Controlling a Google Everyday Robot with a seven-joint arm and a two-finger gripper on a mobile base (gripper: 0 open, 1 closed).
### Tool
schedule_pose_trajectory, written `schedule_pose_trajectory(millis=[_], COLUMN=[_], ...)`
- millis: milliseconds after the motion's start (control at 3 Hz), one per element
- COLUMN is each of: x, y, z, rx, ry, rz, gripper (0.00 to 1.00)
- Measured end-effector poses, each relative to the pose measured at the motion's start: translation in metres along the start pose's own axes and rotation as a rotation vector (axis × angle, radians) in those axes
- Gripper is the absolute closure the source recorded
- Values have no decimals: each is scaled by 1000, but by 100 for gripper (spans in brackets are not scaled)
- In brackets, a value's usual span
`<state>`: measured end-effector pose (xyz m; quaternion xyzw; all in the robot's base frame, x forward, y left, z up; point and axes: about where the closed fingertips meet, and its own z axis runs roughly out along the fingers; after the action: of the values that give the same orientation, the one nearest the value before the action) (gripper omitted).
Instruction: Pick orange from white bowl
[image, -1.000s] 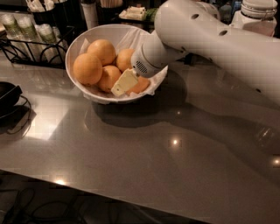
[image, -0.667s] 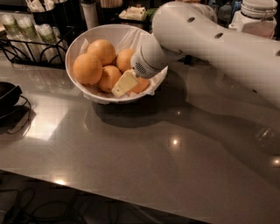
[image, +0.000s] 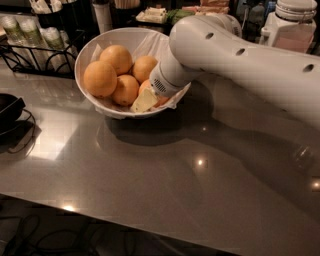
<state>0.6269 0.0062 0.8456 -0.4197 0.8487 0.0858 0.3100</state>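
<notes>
The white bowl (image: 84, 54), lined with crinkled paper, stands at the back left of the grey table and holds several oranges. My gripper (image: 146, 100) reaches down into the bowl's right front part from the white arm (image: 235, 55). It sits against one orange (image: 161, 101), which shows only in part beside and behind it. The other oranges (image: 100, 78) lie to its left and behind it, free of the gripper.
A dark black dish (image: 7, 107) sits at the table's left edge. A black wire rack with bottles (image: 30, 40) stands behind the bowl on the left. A white appliance (image: 295, 25) and boxes stand at the back right. The table's front edge runs along the bottom.
The arm has lowered slightly into the bowl. The gripper stays at the same orange in the bowl's right front, and the oranges have not moved.
</notes>
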Motion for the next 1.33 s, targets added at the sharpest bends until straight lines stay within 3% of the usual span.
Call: schedule_pose_trajectory(millis=[333,1000,1333], x=[6,7,7], y=[-1,-1,-1], z=[4,4,4], rx=[10,10,10], ry=[9,10,10], rz=[16,17,17], gripper=[40,88,100])
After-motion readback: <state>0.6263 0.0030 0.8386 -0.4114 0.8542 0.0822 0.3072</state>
